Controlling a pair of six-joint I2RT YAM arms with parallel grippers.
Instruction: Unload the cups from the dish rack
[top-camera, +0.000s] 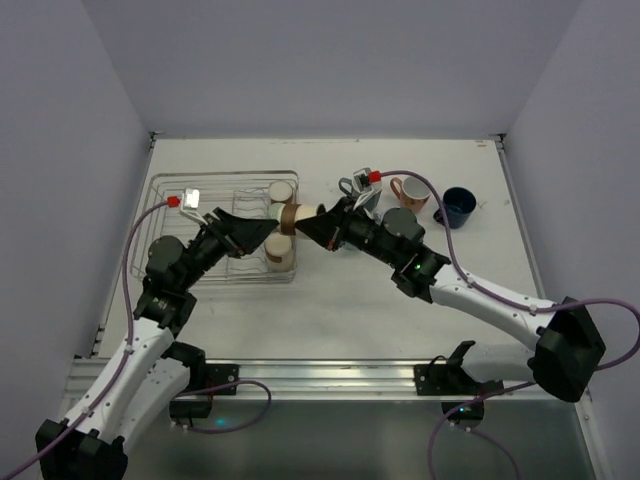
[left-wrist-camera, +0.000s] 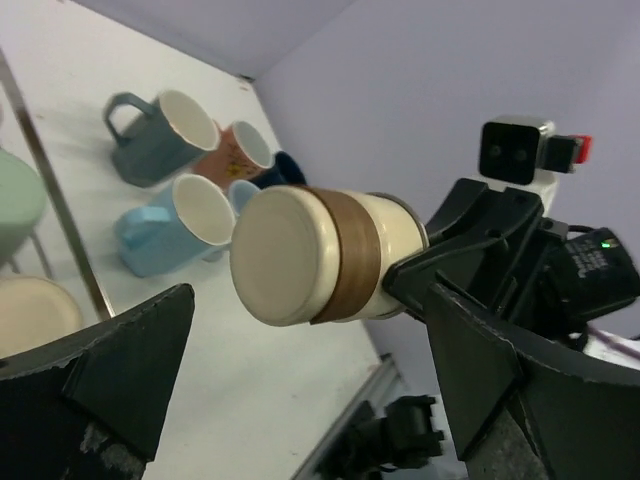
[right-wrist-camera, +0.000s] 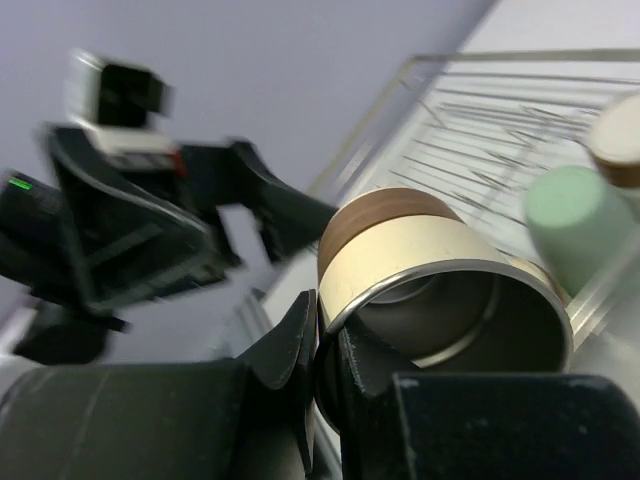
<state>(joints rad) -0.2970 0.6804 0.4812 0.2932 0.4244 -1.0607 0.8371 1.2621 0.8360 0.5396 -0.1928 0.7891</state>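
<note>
Your right end effector (right-wrist-camera: 325, 345) is pinched shut on the rim of the beige, brown-banded tumbler (left-wrist-camera: 320, 255), holding it sideways above the bench (top-camera: 350, 290), just off the dish rack's (top-camera: 165, 195) right edge. Your left end effector (top-camera: 268, 226) stands wide, fingers either side of the tumbler's base without touching it.

**Bench (top-camera: 330, 295) check: rack left, mugs right**

Wire dish rack (top-camera: 230, 174) sits far left on the white bench. Far right, five mugs huddle close together: grey-teal mug (left-wrist-camera: 150, 135), salmon pink mug (top-camera: 411, 192), navy mug (top-camera: 459, 206) and two light blue mugs (left-wrist-camera: 165, 235).
</note>
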